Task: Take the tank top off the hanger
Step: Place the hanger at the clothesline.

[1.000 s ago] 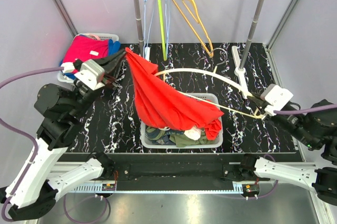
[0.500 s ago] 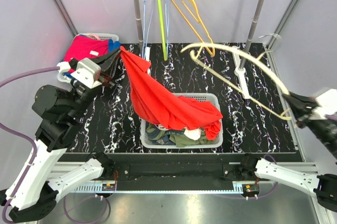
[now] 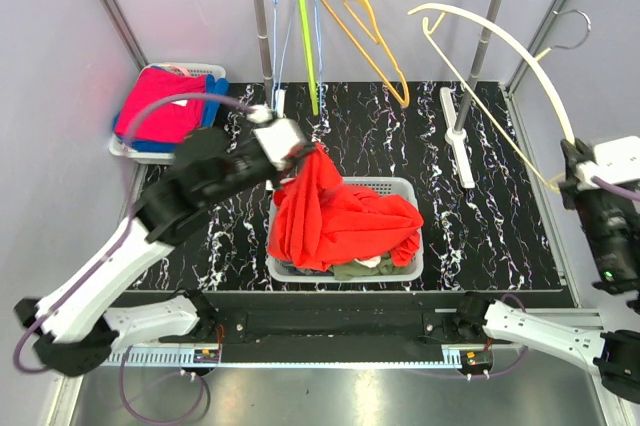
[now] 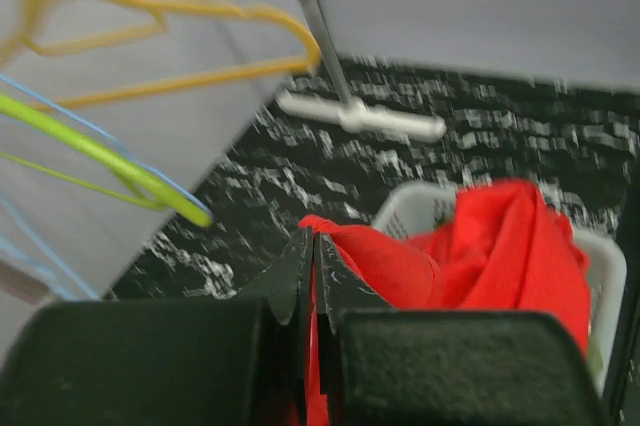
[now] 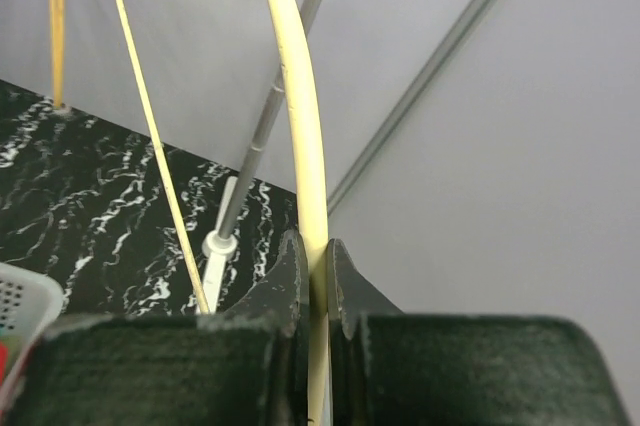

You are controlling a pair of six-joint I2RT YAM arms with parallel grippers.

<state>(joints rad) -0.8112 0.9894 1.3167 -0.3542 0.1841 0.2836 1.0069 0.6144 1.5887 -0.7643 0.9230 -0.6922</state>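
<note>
We see the red tank top (image 3: 340, 216) clear of the hanger, heaped in the white basket (image 3: 398, 184) mid-table (image 3: 480, 236). One bunched corner is lifted and pinched tight in the left hand (image 4: 313, 246). Whatever lies under the top is mostly hidden. The cream hanger (image 3: 497, 38) is raised at the right, its thick arm clamped in the right hand (image 5: 312, 243), and we cannot make out its lowest end behind that hand
</note>
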